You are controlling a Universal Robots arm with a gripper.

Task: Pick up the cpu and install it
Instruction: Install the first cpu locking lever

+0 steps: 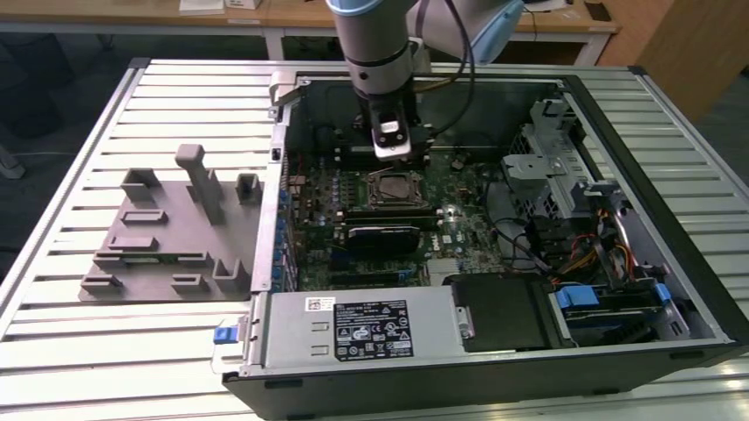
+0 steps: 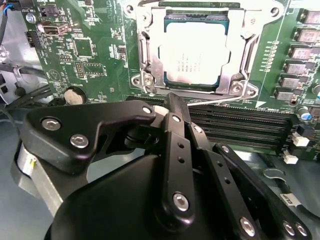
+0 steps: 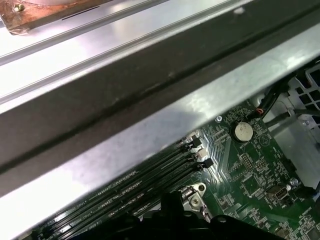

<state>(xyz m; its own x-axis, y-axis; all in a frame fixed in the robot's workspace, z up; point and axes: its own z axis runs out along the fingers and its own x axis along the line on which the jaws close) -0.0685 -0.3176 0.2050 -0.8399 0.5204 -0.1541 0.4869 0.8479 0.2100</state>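
Observation:
The cpu (image 2: 196, 54), a flat square chip with a pale silver top, lies in the metal-framed socket (image 2: 250, 50) on the green motherboard; in the exterior view the cpu (image 1: 392, 187) sits mid-board inside the open computer case. My gripper (image 1: 392, 156) hangs just above and behind the socket. In the second wrist view its black fingers (image 2: 172, 112) come together at the tips, shut with nothing between them, a short way off the socket's edge.
Grey plastic holder blocks (image 1: 175, 228) stand on the slatted table at the exterior view's left. The case wall (image 3: 150, 125), memory slots (image 2: 240, 125), a coin battery (image 3: 243, 131), the power supply (image 1: 351, 329) and drive cables (image 1: 585, 254) crowd around the board.

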